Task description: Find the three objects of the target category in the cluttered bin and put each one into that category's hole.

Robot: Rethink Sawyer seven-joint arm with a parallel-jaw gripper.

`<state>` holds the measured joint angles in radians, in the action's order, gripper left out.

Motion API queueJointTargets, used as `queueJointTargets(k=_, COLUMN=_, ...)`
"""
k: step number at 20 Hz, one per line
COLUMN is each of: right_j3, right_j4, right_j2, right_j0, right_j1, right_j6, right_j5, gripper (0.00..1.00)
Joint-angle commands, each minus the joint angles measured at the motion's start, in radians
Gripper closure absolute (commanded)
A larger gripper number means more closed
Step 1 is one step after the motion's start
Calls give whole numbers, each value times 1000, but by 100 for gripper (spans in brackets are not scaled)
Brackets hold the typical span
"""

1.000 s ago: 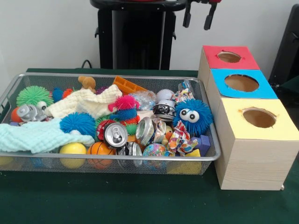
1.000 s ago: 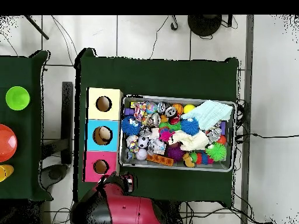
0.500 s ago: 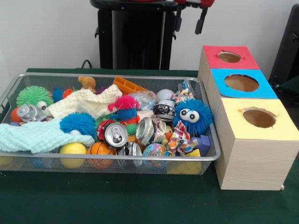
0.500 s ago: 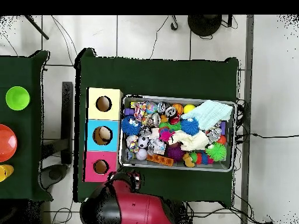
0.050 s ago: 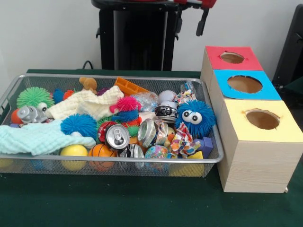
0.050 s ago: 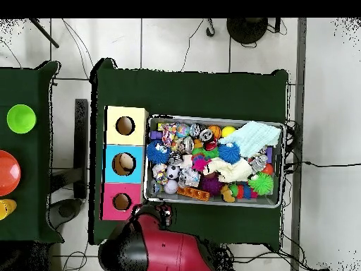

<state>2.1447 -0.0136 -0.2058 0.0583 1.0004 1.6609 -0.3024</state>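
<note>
From the front, the gripper (image 5: 191, 21) is hanging high behind the bin (image 5: 142, 163), apart from everything, its fingers spread and holding nothing. A good approach is descending straight onto an exposed piece like the can (image 5: 117, 136), avoiding the cloth (image 5: 38, 137). Overhead, the arm (image 6: 158, 247) is sitting beside the red hole (image 6: 122, 202), and the packed toys are crowding every pick

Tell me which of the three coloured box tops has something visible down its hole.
The blue box top, the middle one: in the overhead view a pale object shows in its hole, while the yellow box top and red box top holes look dark.
</note>
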Motion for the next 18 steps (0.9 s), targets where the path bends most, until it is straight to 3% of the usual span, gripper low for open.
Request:
queueJointTargets(k=1, right_j3=-93, right_j4=-23, right_j2=9, right_j0=-20, right_j1=3, right_j6=93, right_j5=-160, gripper=0)
queueJointTargets(k=8, right_j3=-88, right_j4=-23, right_j2=23, right_j0=-35, right_j1=-26, right_j6=92, right_j5=-198, gripper=0)
queueJointTargets(k=12, right_j3=-111, right_j4=-53, right_j2=-44, right_j0=38, right_j1=-38, right_j6=166, right_j5=-102, gripper=0)
queueJointTargets(k=18, right_j3=-145, right_j4=-39, right_j2=-38, right_j0=29, right_j1=-94, right_j6=161, right_j5=-2, gripper=0)
